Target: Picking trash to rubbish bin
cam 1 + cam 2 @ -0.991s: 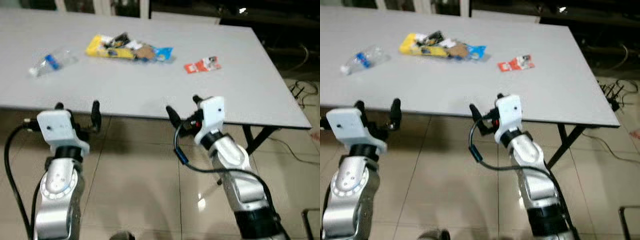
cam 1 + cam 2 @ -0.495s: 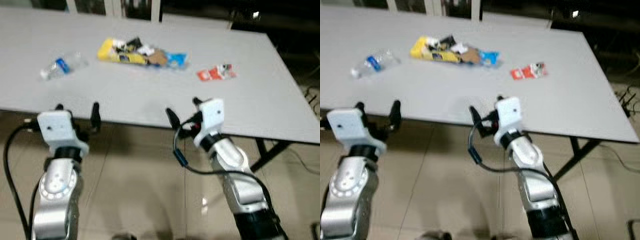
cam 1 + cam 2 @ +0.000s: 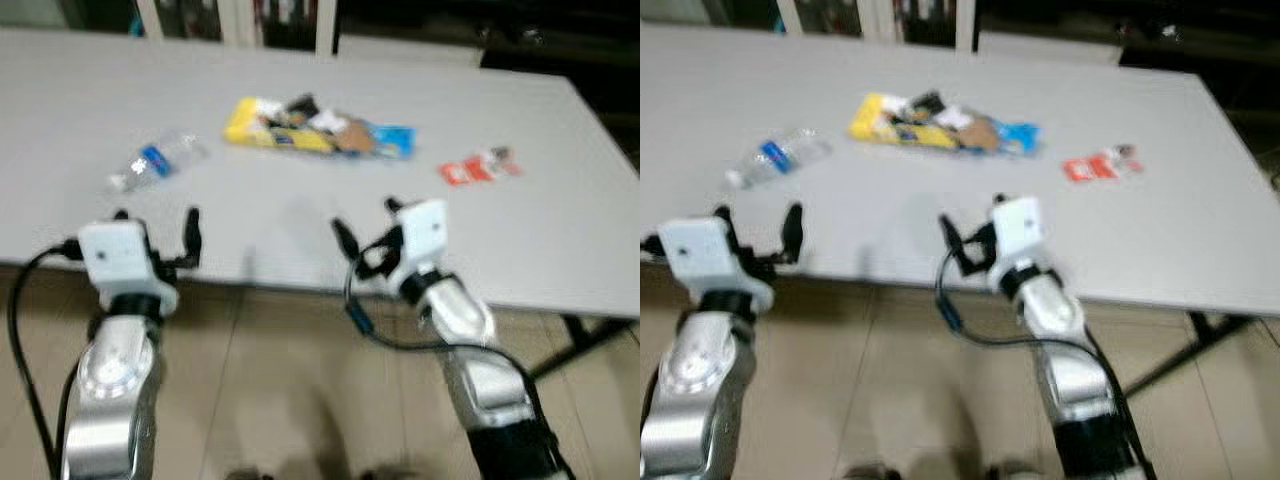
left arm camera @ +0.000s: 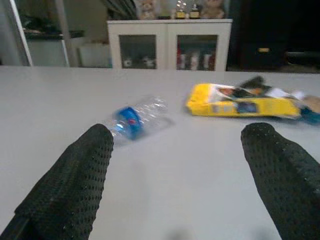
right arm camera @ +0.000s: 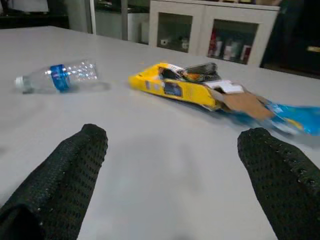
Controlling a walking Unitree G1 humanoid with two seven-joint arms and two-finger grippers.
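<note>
Both grippers, left gripper [image 3: 155,222] and right gripper [image 3: 365,222], fingers apart, empty | head views blurred | red wrapper [image 3: 478,167] print unreadable

Table [image 3: 560,250]: a large, pale grey top filling the upper half of the frame.
Table leg [image 3: 1200,345]: dark and slanted, at lower right under the table edge.
Floor [image 3: 290,390]: glossy beige tiles across the lower frame.
Cabinet [image 4: 167,42]: white with glass doors, upper centre, behind the table; small items inside are blurred.
</note>
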